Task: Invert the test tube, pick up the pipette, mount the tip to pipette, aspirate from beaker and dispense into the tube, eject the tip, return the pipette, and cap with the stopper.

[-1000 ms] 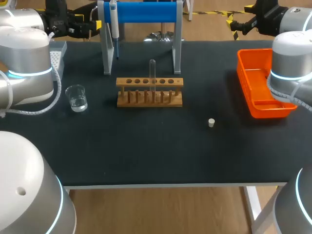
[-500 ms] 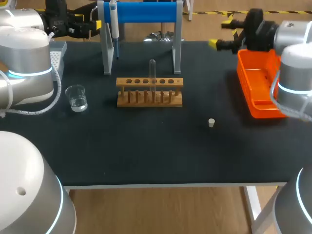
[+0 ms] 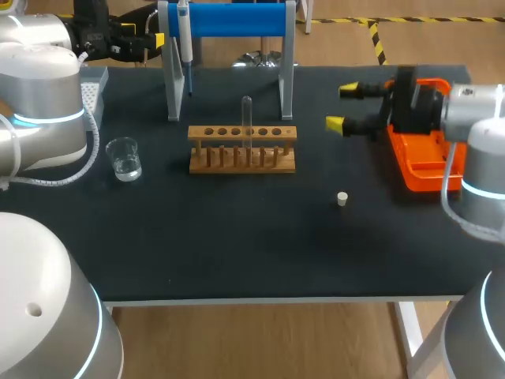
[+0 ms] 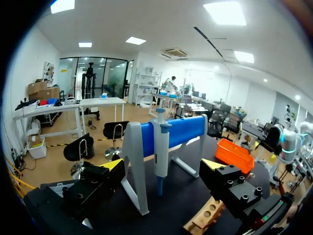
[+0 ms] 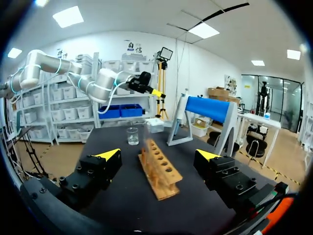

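Note:
A clear test tube [image 3: 246, 120] stands in the wooden rack [image 3: 242, 150]. The pipette [image 3: 184, 38] hangs on the blue stand [image 3: 237, 19]. At the left stands a beaker [image 3: 124, 158] with liquid in it, and a small white stopper [image 3: 342, 199] lies right of the rack. My right gripper [image 3: 342, 107] is open, level above the table right of the rack, pointing at it. From its wrist, that gripper [image 5: 159, 155] faces the rack [image 5: 159, 170] and the beaker [image 5: 132, 136]. My left gripper [image 4: 164, 166] is open left of the stand, the pipette [image 4: 160, 147] ahead of it.
An orange tray [image 3: 418, 150] lies at the table's right, under my right arm. A grey tip box [image 3: 93, 85] sits at the back left, partly hidden by my left arm. The table's front half holds only the stopper.
My right arm has swung in from the back right corner, leftward and forward over the orange tray, toward the rack. Its gripper stayed open. The left arm has not moved.

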{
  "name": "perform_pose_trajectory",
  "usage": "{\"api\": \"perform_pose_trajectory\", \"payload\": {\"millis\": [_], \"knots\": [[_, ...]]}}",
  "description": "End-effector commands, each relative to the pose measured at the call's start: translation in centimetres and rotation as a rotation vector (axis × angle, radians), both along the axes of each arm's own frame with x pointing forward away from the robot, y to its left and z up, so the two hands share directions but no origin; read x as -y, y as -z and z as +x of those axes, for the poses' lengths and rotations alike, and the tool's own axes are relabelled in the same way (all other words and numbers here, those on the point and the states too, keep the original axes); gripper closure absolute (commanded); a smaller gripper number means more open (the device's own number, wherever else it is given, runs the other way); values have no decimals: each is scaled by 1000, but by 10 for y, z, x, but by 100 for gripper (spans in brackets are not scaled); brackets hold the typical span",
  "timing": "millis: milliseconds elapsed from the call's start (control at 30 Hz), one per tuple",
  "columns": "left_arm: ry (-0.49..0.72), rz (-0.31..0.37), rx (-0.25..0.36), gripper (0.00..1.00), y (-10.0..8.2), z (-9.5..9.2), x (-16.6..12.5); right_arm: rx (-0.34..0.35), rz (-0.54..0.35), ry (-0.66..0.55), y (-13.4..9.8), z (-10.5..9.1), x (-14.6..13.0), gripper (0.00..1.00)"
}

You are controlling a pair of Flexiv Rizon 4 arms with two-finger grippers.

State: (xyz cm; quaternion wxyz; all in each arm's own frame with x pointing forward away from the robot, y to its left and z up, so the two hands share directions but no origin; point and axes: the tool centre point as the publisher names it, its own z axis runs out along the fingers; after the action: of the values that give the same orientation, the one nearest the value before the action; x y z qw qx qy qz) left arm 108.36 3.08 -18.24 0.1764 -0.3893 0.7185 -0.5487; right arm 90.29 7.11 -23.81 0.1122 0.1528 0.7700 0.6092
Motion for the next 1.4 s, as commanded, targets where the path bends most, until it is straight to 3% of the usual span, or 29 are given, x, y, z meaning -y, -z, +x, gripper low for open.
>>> {"api": "perform_pose_trajectory", "payload": {"millis": [33, 200, 633, 867, 1100, 1400], "knots": [[0, 0, 0, 0, 0, 0, 0, 2, -18, -2, 13, -21, -7, 0], [0, 0, 0, 0, 0, 0, 0, 17, -74, -20, 28, -38, -18, 0], [0, 0, 0, 0, 0, 0, 0, 17, -74, -20, 28, -38, -18, 0], [71, -13, 120, 0, -2, -87, 41, 17, -74, -20, 28, -38, -18, 0], [144, 42, 218, 0, 22, -172, 78, 17, -74, -20, 28, -38, -18, 0], [231, 53, 243, 0, 55, -224, 96, 17, -74, -20, 28, -38, -18, 0]]}}
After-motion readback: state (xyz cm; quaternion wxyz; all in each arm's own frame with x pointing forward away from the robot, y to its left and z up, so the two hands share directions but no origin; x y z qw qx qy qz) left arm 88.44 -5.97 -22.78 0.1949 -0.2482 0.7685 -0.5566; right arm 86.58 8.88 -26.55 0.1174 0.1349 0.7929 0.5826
